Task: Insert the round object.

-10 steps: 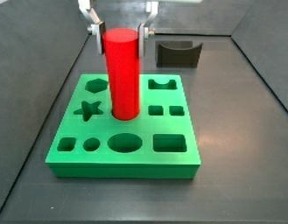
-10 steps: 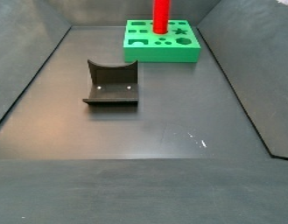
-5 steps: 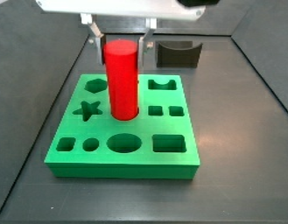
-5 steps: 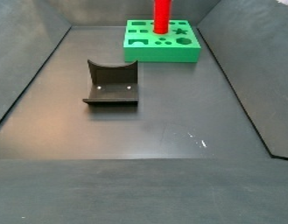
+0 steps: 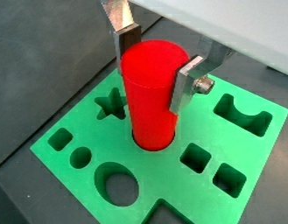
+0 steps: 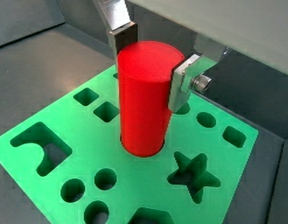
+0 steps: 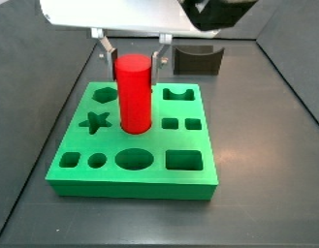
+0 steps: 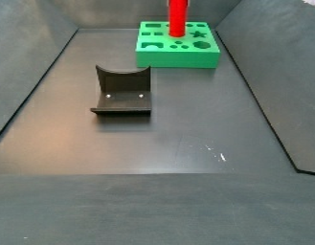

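The round object [image 7: 135, 92] is a tall, bright red cylinder standing upright with its lower end in a hole at the middle of the green board [image 7: 162, 176]. It shows in both wrist views [image 5: 152, 96] [image 6: 146, 101] and small at the far end of a side view [image 8: 178, 14]. My gripper [image 7: 135, 62] comes down from above and is shut on the cylinder's top part, one silver finger on each side [image 5: 158, 70] [image 6: 152, 66]. The cylinder's lower end is hidden inside the board.
The board [image 8: 179, 59] has several other cut-outs, among them a star [image 7: 97, 121], a large round hole [image 7: 136, 158] and squares. The dark fixture [image 8: 122, 93] stands on the grey floor apart from the board [image 7: 198, 58]. Sloping grey walls ring the floor.
My gripper has moved down with the red cylinder. The cylinder's top is lower, so less of it stands above the board.
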